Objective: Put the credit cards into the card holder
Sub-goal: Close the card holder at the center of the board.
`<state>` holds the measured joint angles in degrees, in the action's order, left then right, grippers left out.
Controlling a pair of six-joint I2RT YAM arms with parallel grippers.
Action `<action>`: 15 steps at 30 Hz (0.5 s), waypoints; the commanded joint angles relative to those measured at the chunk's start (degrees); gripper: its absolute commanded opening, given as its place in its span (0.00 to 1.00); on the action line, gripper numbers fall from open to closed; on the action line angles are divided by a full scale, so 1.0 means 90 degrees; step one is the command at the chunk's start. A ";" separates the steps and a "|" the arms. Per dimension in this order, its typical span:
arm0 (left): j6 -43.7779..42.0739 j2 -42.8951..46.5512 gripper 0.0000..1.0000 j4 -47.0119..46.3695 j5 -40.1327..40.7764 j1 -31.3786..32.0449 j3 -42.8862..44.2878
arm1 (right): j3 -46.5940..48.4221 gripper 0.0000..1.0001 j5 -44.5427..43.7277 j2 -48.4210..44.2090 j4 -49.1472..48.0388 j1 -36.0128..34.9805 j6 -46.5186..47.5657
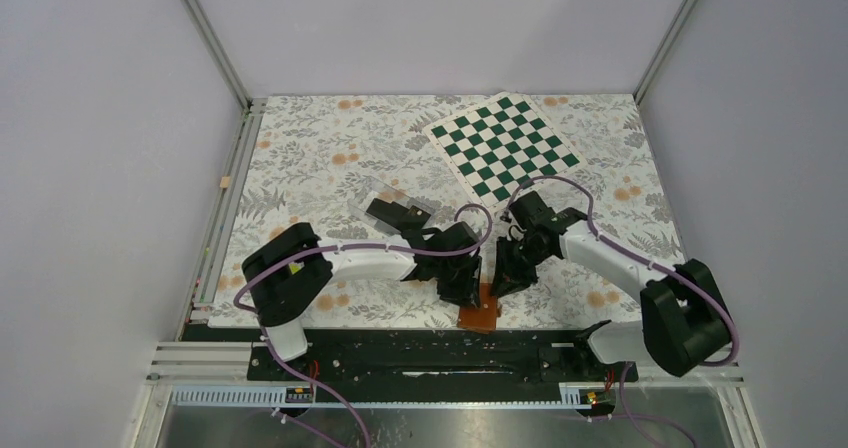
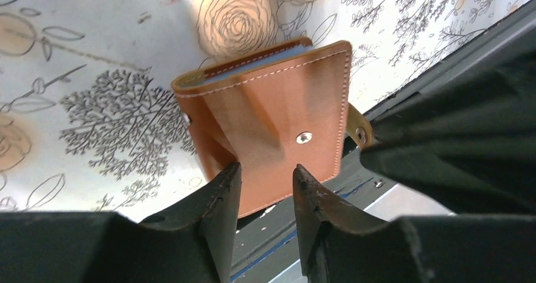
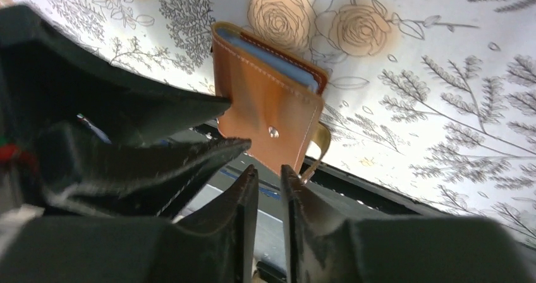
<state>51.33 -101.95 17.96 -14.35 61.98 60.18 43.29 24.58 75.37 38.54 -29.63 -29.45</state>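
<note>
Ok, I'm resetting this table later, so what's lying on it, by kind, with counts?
Card holder: 1
Dark card stack: 1 (the cards in it are too small to count)
Clear box: 1
Green-and-white chequered mat: 1
Total: 4

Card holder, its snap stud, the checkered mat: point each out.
card holder (image 2: 253,115), left wrist view, tan leather cover.
snap stud (image 2: 304,137), left wrist view, middle of the metal button.
checkered mat (image 1: 503,146), top external view, a central square.
</note>
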 commanded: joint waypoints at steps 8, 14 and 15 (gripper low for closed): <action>0.0613 0.0884 0.44 -0.1419 -0.0484 0.0056 -0.0751 | -0.0111 0.15 0.0616 0.1168 -0.1092 -0.0036 -0.0138; 0.0729 0.0569 0.45 -0.1693 -0.0697 0.0172 -0.0478 | -0.0237 0.14 0.0404 0.1344 -0.1195 -0.0036 -0.0265; 0.0740 0.0499 0.45 -0.1702 -0.0700 0.0181 -0.0415 | -0.0254 0.14 0.0367 0.1365 -0.1189 -0.0037 -0.0278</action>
<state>56.58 -95.85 7.42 -18.26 62.76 53.80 41.69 29.08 86.74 28.86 -29.63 -30.98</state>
